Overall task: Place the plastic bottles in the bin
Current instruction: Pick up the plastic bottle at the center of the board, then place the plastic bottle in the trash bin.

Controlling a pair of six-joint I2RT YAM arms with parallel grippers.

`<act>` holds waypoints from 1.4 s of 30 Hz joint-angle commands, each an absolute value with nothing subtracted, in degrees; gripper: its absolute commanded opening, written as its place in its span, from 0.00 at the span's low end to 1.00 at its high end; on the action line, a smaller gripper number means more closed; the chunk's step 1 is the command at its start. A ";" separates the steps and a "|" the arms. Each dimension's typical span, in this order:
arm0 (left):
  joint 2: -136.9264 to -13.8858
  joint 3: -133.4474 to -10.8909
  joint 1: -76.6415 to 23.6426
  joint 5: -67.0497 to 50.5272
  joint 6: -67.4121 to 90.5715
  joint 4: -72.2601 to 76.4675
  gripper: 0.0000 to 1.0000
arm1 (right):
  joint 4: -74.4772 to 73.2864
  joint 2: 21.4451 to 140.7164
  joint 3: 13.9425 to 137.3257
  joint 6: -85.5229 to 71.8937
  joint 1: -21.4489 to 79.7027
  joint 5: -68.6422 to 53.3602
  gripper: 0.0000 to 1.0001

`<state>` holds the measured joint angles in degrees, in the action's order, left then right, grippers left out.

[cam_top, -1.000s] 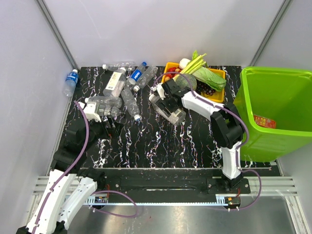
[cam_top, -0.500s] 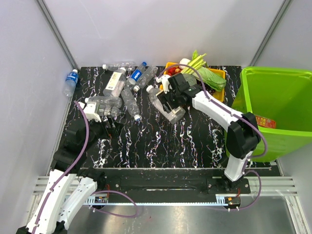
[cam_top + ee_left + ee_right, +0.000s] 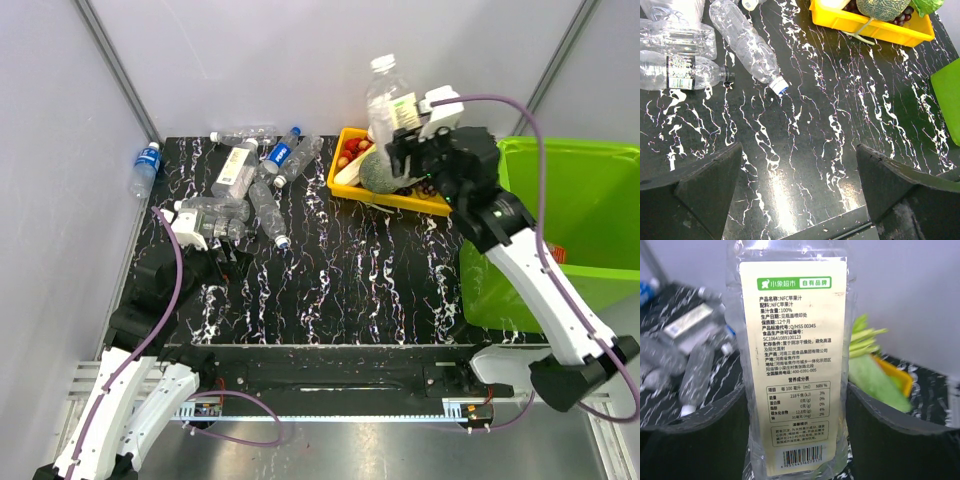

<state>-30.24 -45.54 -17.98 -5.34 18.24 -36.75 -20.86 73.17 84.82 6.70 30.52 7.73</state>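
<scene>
My right pincer (image 3: 405, 150) clasps a bottle (image 3: 384, 92) upright, jaws partway open; my left pincer (image 3: 800, 170) gapes wide over the bench (image 3: 840, 100).

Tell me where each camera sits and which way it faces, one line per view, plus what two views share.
Top external: above and behind the arm bases, looking down on the table, the bin and both arms.
Left wrist: on the left arm, low over the table, facing the lying bottles; left gripper open, fingers in the bottom corners.
Right wrist: on the raised right arm, close on the held bottle; right gripper shut on it.
Shared: top external and left wrist both show the yellow tray.
</scene>
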 commanded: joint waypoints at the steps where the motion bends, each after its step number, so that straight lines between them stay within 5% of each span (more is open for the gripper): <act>1: -30.32 -45.53 -18.19 -4.22 18.28 -34.37 0.99 | -11.44 68.39 85.43 8.79 28.66 15.81 0.37; 12: -28.92 -45.35 -18.19 -3.78 18.28 -34.01 0.99 | -8.26 62.49 85.95 5.98 23.73 28.81 0.37; 27: -29.26 -45.17 -18.19 -3.60 18.37 -34.19 0.99 | -4.04 56.25 80.25 23.72 16.18 53.52 0.38; 42: -29.18 -45.00 -18.19 -2.81 18.46 -34.28 0.99 | -6.94 52.65 72.95 22.58 15.91 52.47 0.84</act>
